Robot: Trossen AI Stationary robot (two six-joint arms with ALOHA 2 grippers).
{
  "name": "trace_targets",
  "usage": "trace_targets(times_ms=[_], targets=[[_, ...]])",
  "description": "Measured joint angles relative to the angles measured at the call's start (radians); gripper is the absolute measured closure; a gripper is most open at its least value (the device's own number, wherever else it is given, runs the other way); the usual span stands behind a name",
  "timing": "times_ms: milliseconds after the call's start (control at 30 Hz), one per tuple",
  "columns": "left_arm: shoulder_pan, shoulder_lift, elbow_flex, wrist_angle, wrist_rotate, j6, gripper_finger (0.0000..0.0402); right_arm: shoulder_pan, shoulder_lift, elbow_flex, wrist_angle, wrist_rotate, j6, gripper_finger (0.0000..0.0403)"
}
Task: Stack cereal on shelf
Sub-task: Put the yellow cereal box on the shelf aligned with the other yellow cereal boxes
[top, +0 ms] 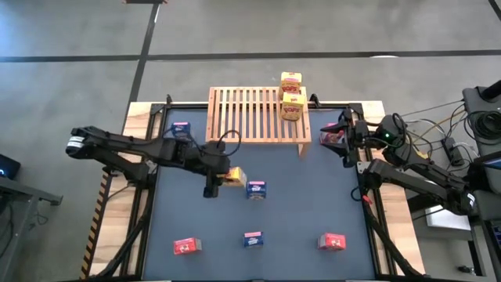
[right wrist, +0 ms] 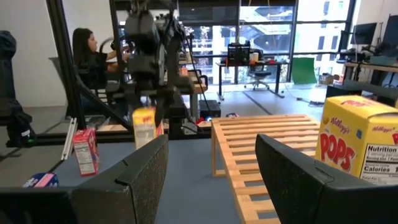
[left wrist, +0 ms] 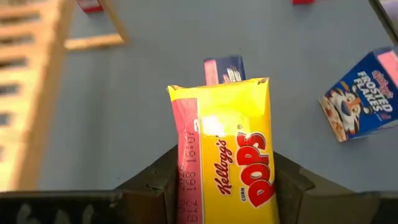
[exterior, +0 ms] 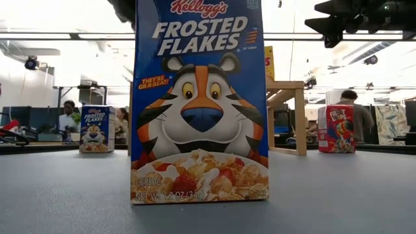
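Note:
My left gripper (top: 221, 177) is shut on a yellow cereal box (left wrist: 224, 149) over the middle of the dark table, near a blue box (top: 256, 189). The wooden slatted shelf (top: 249, 116) stands at the far edge, with two yellow boxes (top: 292, 95) one behind the other at its right end. My right gripper (right wrist: 211, 162) is open and empty at the shelf's right end, beside a red box (top: 332, 139). Another blue box (top: 180, 128) stands at the far left. Two red boxes (top: 186, 246) (top: 333, 241) and a blue one (top: 253, 239) stand in the near row. My left gripper pinches the yellow box between its two fingers (left wrist: 155, 183), one on each long side panel (left wrist: 185, 168), at the end nearest the wrist. The right wrist view shows the fingers coming from above, with the box (right wrist: 144, 127) hanging upright below them. Its printed top faces the wrist camera.
The near blue box (exterior: 201, 97) fills the low view's middle. The shelf's slats left of the yellow boxes are bare (right wrist: 267, 140). People sit at desks in the room beyond the table (right wrist: 87, 50). Cables lie off the table's right edge (top: 438, 145).

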Motion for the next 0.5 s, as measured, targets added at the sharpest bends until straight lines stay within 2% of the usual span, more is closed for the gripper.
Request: trace_targets(times_ms=[333, 500], targets=[[0.108, 0.0, 0.14, -0.034, -0.001, 0.107, 0.026, 0.004, 0.02, -0.011, 0.002, 0.0, 0.0, 0.0172], [0.148, 0.014, 0.167, 0.021, -0.001, 0.135, 0.026, 0.014, 0.066, -0.011, 0.018, 0.011, -0.001, 0.0172]])
